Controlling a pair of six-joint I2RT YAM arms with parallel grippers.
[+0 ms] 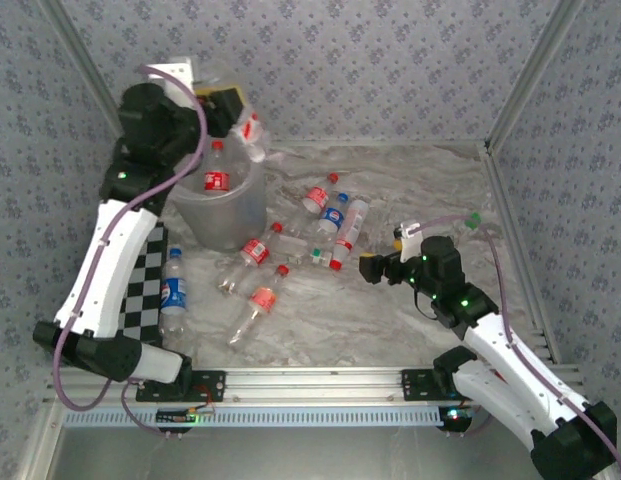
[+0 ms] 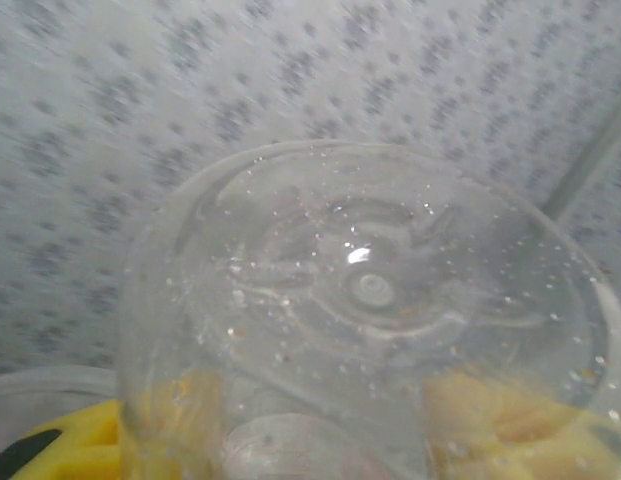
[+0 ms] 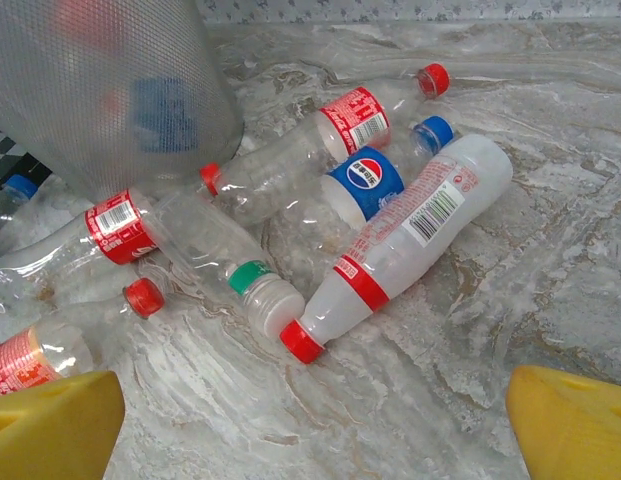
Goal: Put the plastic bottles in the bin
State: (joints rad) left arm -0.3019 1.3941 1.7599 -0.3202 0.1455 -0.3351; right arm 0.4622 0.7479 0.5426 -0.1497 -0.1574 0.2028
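Marbled table [image 1: 410,320], scattered plastic bottles [image 1: 260,300], translucent bin [image 1: 230,225], checkerboard [image 1: 145,280]

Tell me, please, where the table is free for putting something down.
Free: the table at far right, between the bottle cluster and the right wall; also the near strip between the cluster and the rail. Crowded: the middle, from the bin across to the open right gripper.

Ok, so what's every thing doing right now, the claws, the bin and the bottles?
Left claw, shut on a clear bottle, raised by the bin.
Right claw, wide open, empty.
Bin, upright, a red-label bottle standing inside.
White bottle, lying down, red cap on.
Pepsi bottle, lying down, blue cap on.
Blue-label bottle, alone on the left, lying down.
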